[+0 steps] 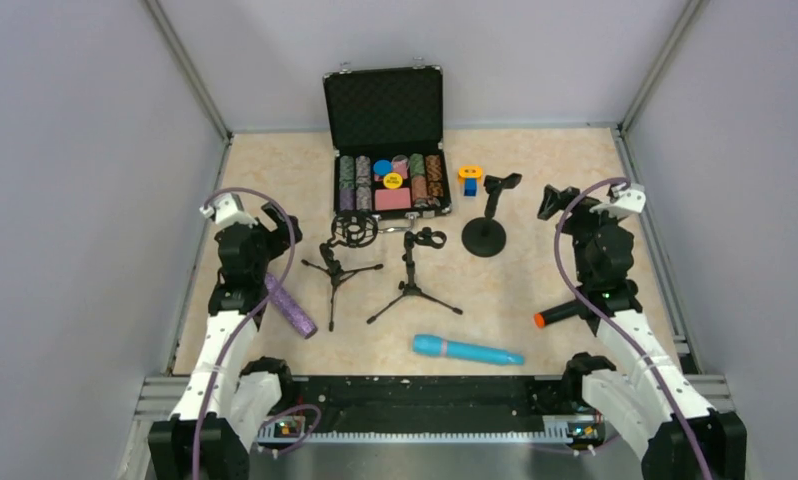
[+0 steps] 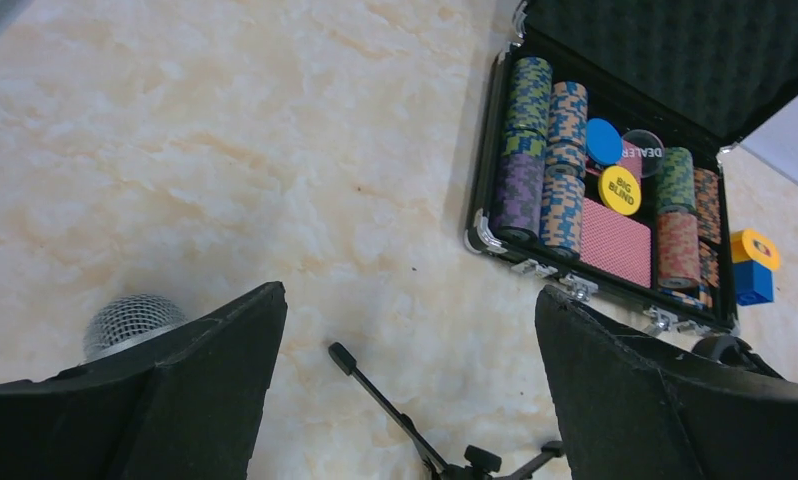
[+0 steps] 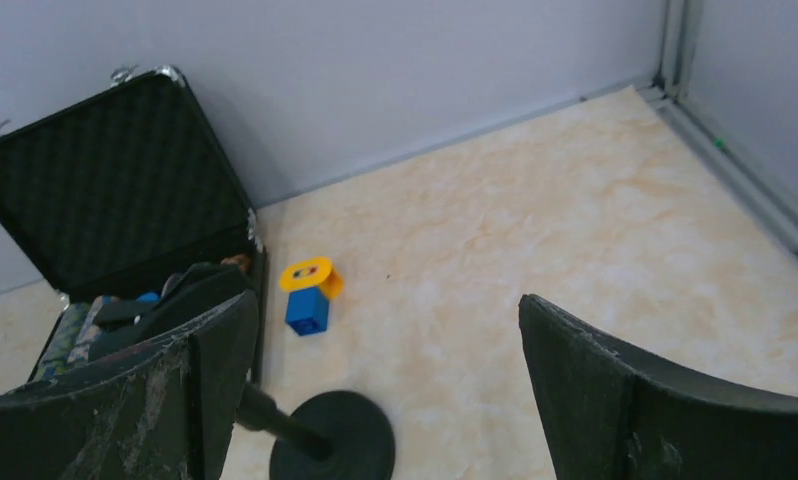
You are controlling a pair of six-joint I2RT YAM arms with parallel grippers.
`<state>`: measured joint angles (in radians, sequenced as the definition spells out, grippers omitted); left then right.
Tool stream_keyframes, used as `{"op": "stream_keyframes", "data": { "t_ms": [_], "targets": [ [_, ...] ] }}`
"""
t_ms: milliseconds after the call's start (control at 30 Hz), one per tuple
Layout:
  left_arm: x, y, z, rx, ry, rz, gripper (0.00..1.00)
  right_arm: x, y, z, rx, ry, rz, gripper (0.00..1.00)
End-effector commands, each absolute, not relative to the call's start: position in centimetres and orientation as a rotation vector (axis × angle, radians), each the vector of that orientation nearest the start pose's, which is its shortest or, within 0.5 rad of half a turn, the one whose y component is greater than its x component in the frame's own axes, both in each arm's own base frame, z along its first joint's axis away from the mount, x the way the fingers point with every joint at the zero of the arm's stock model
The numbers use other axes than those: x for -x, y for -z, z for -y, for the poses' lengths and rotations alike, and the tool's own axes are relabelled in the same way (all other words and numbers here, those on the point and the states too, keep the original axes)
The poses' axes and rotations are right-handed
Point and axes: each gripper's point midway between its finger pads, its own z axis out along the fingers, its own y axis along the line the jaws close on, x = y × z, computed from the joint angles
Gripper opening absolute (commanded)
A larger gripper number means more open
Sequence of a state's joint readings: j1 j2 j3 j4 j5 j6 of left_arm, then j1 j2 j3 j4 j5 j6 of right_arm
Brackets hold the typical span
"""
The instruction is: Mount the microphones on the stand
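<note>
Three microphones lie on the table. The glittery purple one is beside my left arm, and its grey mesh head peeks from behind my left finger. The cyan one lies near the front middle. The black one with the orange end is partly under my right arm. Three stands are upright: a tripod with a ring mount, a tripod with a clip and a round-base stand. The left gripper is open and holds nothing. The right gripper is open and holds nothing.
An open black case of poker chips stands at the back middle. A small blue and yellow block sits to its right. Grey walls enclose the table on three sides. A tripod leg lies under the left gripper.
</note>
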<state>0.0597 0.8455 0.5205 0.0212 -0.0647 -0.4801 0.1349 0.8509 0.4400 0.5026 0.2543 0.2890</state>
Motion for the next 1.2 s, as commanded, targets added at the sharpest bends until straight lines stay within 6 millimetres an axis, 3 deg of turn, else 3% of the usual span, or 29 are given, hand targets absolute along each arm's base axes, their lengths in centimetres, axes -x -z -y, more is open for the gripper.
{"op": "stream_keyframes", "data": {
  "t_ms": [0,133,300,633,900,1033,1167],
  "targets": [
    [-32.4,-20.8,-0.3,0.535,0.31,-1.738,0.99,-31.9,-18.7,-4.5,-0.383,-0.333,-1.819,0.99],
    [-32.3,-22.6,0.3,0.527,0.34,-1.752,0.99,-28.9,-18.1,-7.0,-0.268,-0.452,-1.976,0.99],
    [-32.3,-24.2,2.6,0.407,0.449,-1.763,0.99,-25.9,-19.1,-8.8,-0.168,-0.579,-1.955,0.99],
    [-31.7,-25.4,6.7,0.222,0.671,-1.791,0.99,-22.3,-19.5,-13.0,0.119,-0.804,-2.091,0.99],
    [-30.9,-26.8,8.4,0.112,0.753,-1.793,0.99,-20.6,-18.9,-16.8,0.356,-0.781,-2.173,0.99],
    [-30.7,-27.5,8.9,0.081,0.784,-1.793,0.99,-18.5,-18.5,-19.9,0.529,-0.789,-2.189,0.98],
    [-30.6,-28.3,9.3,0.067,0.811,-1.781,0.99,-15.3,-17.7,-23.0,0.708,-0.801,-2.188,0.96]
  ]
}}
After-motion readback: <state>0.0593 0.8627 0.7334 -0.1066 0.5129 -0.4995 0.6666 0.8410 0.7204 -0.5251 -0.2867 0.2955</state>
